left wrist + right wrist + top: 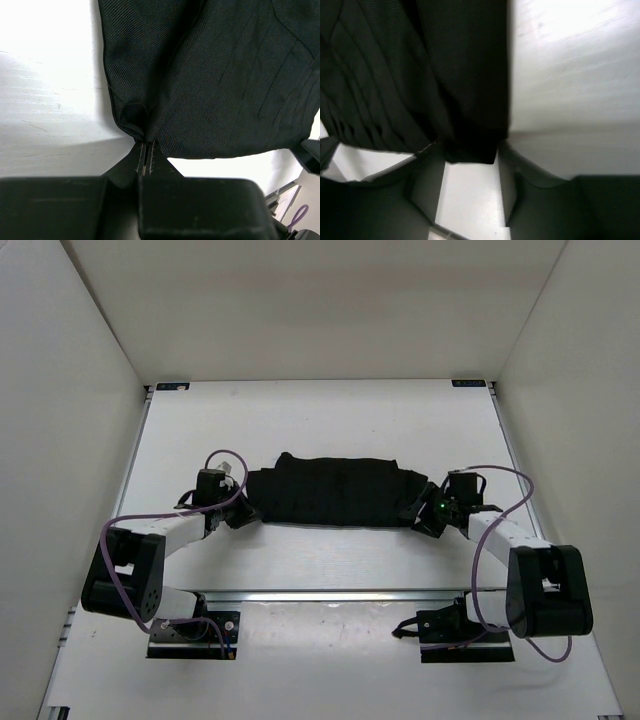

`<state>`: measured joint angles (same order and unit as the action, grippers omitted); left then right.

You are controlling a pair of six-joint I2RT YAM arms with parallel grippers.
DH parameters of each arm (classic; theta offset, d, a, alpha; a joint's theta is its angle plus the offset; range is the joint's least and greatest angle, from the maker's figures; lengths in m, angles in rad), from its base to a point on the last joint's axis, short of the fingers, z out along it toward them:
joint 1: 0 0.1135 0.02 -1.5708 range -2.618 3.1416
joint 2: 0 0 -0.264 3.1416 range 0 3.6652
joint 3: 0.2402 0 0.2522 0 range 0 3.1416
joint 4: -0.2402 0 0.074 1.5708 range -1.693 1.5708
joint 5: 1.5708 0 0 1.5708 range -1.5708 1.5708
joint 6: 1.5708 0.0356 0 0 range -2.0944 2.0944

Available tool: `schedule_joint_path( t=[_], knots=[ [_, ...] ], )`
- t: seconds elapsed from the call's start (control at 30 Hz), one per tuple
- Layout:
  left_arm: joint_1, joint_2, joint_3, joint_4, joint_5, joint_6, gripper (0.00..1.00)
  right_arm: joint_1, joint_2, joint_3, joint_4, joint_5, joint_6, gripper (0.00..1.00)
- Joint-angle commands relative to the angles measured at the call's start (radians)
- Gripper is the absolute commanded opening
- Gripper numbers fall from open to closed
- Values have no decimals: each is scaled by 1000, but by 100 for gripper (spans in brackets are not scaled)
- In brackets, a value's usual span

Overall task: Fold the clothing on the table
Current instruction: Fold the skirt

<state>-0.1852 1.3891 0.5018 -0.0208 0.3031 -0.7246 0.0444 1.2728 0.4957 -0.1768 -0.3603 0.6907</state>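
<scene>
- The black pleated clothing lies spread sideways at the middle of the white table, well apart from the far and side edges.
- The left gripper is pressed together on the clothing's left corner.
- The right gripper stands apart, straddling the clothing's right edge.
- White walls rise along the table's far and side edges.

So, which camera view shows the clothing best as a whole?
The top external view: the whole clothing is seen there, lying on the table. The left wrist view shows only one corner, pinched in the shut left gripper. The right wrist view shows only an edge, between the open fingers of the right gripper.
</scene>
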Motion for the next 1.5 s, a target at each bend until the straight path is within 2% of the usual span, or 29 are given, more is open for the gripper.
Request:
schedule_joint_path(
  t=[0.0,0.07,0.2,0.27,0.33,0.4,0.47,0.53,0.67,0.77,0.97,1.17,1.33,1.47],
  knots=[
    [1,-9,14,33,19,8,0,-12,59,-5,86,14,27,40],
    [0,2,20,35,22,16,0,-41,80,16,100,-49,24,0],
    [-78,73,76,48,31,17,0,-126,37,93,-16,-56,-57,0],
    [-178,137,142,67,-4,-7,0,-201,2,157,-102,-40,-141,0],
    [-230,190,170,108,-22,-45,0,-219,6,245,-188,-34,-238,0],
    [-258,264,178,172,13,-91,0,-167,51,366,-352,35,-371,1],
    [-270,315,179,257,36,-151,0,-120,103,521,-427,41,-426,0],
    [-284,344,181,277,33,-170,0,-71,124,595,-457,20,-445,0],
    [-274,360,172,308,21,-179,0,106,175,707,-380,-14,-363,0],
    [-263,358,176,303,13,-165,0,268,230,747,-242,-40,-283,0],
    [-252,369,165,338,30,-171,0,465,439,900,-181,-74,-249,0],
    [-241,366,130,366,50,-165,0,534,586,992,-196,-101,-252,0],
    [-226,357,107,380,56,-171,0,564,690,1032,-193,-202,-256,0],
    [-220,361,104,390,67,-176,0,586,753,1089,-265,-230,-276,0]
  ],
)
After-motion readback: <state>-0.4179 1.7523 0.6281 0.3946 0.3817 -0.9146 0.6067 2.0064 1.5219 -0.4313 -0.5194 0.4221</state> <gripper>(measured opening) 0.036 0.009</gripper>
